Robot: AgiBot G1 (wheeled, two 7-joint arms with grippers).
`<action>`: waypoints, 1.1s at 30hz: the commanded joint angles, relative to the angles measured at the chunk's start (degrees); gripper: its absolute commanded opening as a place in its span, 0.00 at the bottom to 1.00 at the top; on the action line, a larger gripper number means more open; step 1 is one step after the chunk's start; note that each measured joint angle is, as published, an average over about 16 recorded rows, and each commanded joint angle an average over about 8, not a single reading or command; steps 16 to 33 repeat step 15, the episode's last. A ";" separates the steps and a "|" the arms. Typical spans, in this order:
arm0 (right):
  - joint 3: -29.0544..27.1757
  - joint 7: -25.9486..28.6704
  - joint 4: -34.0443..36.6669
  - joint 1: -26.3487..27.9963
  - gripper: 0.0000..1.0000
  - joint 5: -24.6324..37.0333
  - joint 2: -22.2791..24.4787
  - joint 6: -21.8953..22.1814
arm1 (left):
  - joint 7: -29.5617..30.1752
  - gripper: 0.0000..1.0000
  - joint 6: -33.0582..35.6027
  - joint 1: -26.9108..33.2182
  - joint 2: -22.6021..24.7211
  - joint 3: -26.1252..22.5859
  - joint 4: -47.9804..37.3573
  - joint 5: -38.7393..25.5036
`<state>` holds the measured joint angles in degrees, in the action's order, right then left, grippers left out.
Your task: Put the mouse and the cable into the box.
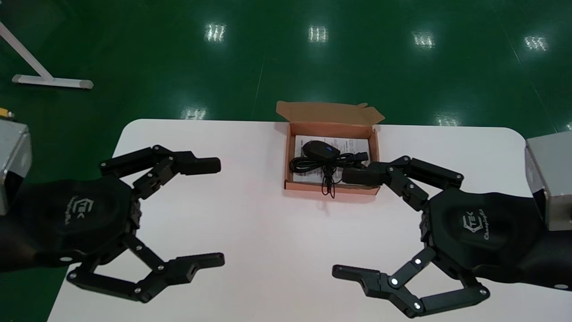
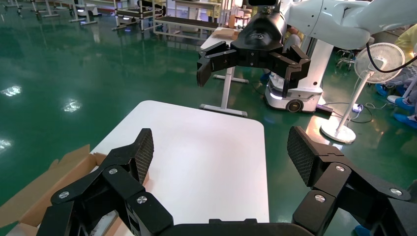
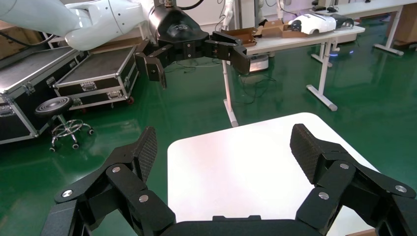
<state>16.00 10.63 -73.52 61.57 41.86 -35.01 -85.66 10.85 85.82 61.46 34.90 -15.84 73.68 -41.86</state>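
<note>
An open cardboard box (image 1: 288, 157) sits on the far middle of the white desk (image 1: 250, 214), its lid flaps folded back toward the far edge. Inside it, on a printed leaflet (image 1: 353, 144), lies the black mouse (image 1: 318, 149), and just beside it on the near side is the black cable (image 1: 308, 164), bundled in loops, with one loop draped over the box's near wall. The left end effector (image 1: 216, 212) hovers over the near left part of the desk with its fingers spread wide and nothing between them; the left wrist view shows the same wide gap (image 2: 221, 152), with a corner of the box (image 2: 44, 187) at the side. The right end effector (image 1: 342, 223) hovers over the near right part of the desk, also spread wide and holding nothing (image 3: 223, 147). In the head view its farther finger (image 1: 362, 175) overlaps the box's near right corner.
</note>
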 commanded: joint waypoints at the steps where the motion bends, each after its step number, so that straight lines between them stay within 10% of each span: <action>1: 0.01 -0.01 0.03 0.01 1.00 0.02 -0.01 0.01 | -0.01 1.00 -0.02 0.01 0.02 -0.03 -0.02 0.00; 33: 0.04 -0.05 0.11 0.05 1.00 0.07 -0.04 0.03 | -0.06 1.00 -0.09 0.04 0.05 -0.09 -0.06 0.02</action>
